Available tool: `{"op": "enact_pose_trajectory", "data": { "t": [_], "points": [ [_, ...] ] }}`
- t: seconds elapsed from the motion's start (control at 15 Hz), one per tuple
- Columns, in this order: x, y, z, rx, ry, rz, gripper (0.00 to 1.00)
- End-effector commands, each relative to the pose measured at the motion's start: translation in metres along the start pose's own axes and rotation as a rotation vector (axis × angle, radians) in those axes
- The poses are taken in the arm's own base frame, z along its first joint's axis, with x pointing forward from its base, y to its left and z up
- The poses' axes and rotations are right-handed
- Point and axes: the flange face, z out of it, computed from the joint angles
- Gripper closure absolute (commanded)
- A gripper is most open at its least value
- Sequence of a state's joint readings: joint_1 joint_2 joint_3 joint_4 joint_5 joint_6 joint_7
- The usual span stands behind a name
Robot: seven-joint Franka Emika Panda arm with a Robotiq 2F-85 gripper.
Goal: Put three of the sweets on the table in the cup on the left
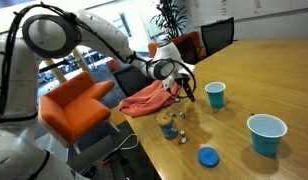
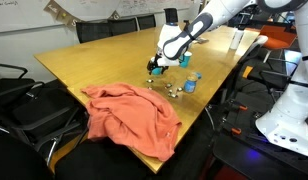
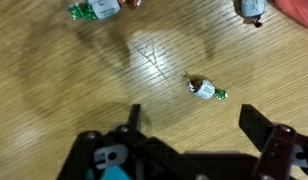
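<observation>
Several tiny wrapped sweets (image 1: 174,129) lie on the light-brown wooden table (image 1: 264,70) beside a short jar with a blue label. In the wrist view one sweet (image 3: 203,90) with a green end lies just ahead of my gripper (image 3: 194,122), between the lines of the two fingers. Two more sweets (image 3: 94,8) sit at the top edge. My gripper (image 1: 184,86) is open and empty, low over the table next to the sweets; it also shows in an exterior view (image 2: 161,64). The small teal cup (image 1: 215,94) stands upright just beyond the gripper.
A wider teal cup (image 1: 266,133) stands farther along the table. A flat blue disc (image 1: 207,156) lies near the table's edge. A short jar (image 1: 166,119) stands by the sweets. An orange cloth (image 2: 134,115) lies crumpled at the table's end. Chairs ring the table.
</observation>
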State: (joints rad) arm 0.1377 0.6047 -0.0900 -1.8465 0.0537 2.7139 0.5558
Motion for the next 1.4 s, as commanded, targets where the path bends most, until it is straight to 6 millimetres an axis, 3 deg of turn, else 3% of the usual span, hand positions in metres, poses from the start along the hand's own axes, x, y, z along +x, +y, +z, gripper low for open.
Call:
{"op": "enact_pose_trajectory", "data": {
  "t": [0.0,0.53,0.93,1.0,1.13,1.33],
  "points": [
    [0.013,-0.013,0.017,0.019,0.004,0.016,0.0],
    [0.022,-0.04,0.035,0.035,-0.027,0.022,0.0],
    [0.019,-0.049,0.049,0.006,-0.057,0.009,0.0],
    [0.019,-0.05,0.05,0.005,-0.058,0.008,0.25],
    [0.018,-0.051,0.053,0.004,-0.058,0.005,0.32],
    [0.017,-0.052,0.057,0.002,-0.059,0.003,0.57]
  ]
}}
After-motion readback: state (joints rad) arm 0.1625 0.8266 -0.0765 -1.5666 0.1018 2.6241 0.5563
